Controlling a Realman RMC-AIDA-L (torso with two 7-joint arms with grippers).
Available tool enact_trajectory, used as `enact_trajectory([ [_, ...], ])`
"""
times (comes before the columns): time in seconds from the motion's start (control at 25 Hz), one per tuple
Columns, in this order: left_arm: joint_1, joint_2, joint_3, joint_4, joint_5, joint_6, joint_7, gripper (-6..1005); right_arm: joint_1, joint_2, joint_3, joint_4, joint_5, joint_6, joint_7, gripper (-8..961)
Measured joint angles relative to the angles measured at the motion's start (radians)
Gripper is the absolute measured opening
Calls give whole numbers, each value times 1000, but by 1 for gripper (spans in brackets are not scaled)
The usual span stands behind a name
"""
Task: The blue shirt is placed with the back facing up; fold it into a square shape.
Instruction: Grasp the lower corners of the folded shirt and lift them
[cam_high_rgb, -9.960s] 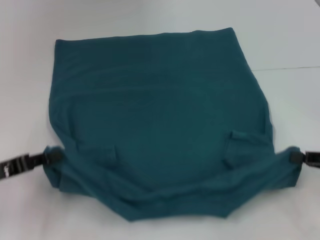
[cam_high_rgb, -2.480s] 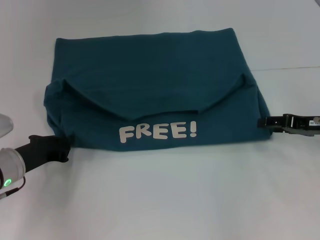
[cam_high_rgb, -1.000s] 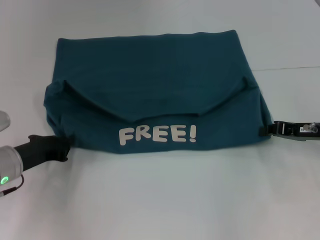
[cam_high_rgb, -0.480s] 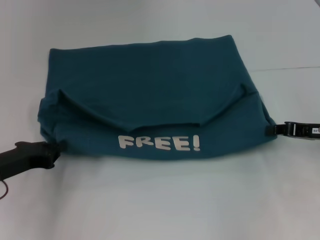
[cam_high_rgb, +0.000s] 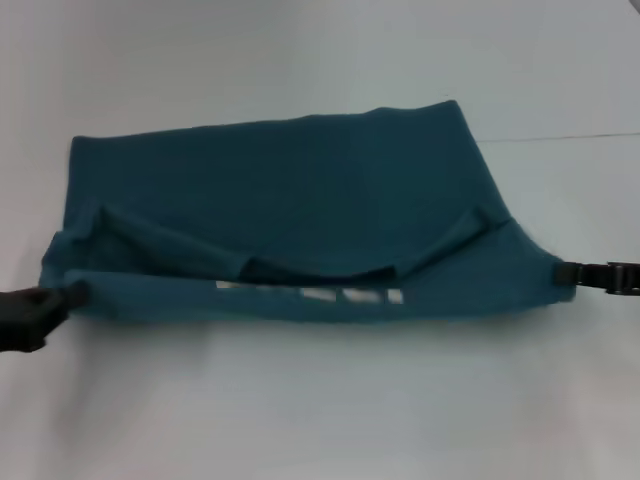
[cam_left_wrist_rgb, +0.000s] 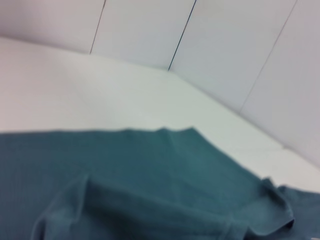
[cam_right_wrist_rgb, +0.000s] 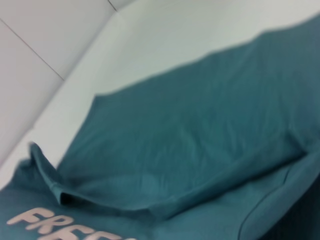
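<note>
Left gripper (cam_high_rgb: 68, 296) and right gripper (cam_high_rgb: 562, 274) are clamping the shirt (cam_high_rgb: 300, 210) at its near corners, near edge lifting off the table (cam_high_rgb: 320, 400).

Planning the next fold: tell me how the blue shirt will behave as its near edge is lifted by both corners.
The blue shirt is probably floppy: its near edge droops between the left gripper and right gripper. It likely creases easily, judging by the folds already showing. Probably light, since two corner pinches seem to lift that whole edge.
</note>
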Motion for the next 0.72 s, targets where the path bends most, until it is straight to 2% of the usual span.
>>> enact_trajectory([
  [0.24, 26, 6, -126, 40, 0, 165, -1, 10, -54, -4, 29, -35, 51, -100, -34, 36],
  [0.72, 88, -1, -151, 59, 7, 249, 6, 11, -132, 1, 42, -44, 51, -168, -90, 37],
])
